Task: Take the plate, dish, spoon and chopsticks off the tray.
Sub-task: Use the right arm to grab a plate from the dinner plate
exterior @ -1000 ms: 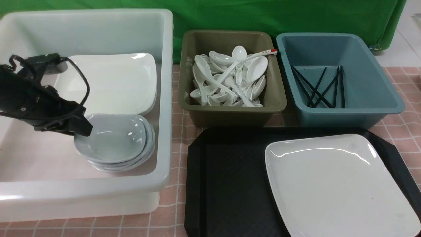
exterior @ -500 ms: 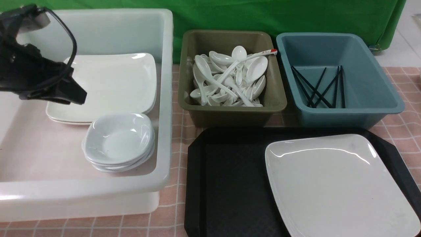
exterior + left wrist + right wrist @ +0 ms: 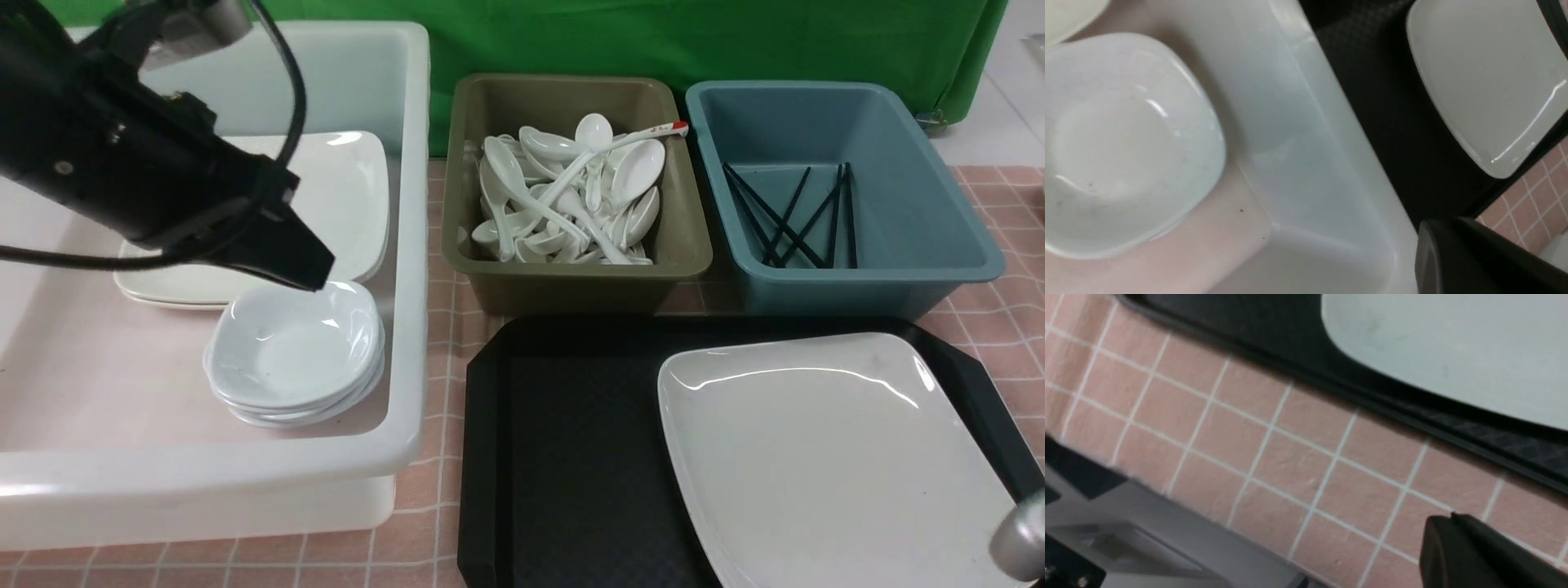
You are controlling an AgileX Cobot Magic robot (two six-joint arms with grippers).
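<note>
We see the olive spoon tub (image 3: 571, 290) only frontally; left jaws and right jaws pressed together, empty. Pink-tiled worktop (image 3: 429, 506), green backdrop (image 3: 571, 41).

tray (image 3: 563, 457): 1 | plate (image 3: 824, 457) on it: 1 | tubs (image 3: 571, 290): 3 | red-tipped spoon (image 3: 653, 132): 1

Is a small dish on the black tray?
No, only the plate lies on the tray; the dishes sit stacked in the white tub.

Cream plate (image 3: 833, 457), flat on black tray (image 3: 571, 457), right half; small bluish dish (image 3: 290, 343), upright, topping a stack (image 3: 302, 408)
</note>
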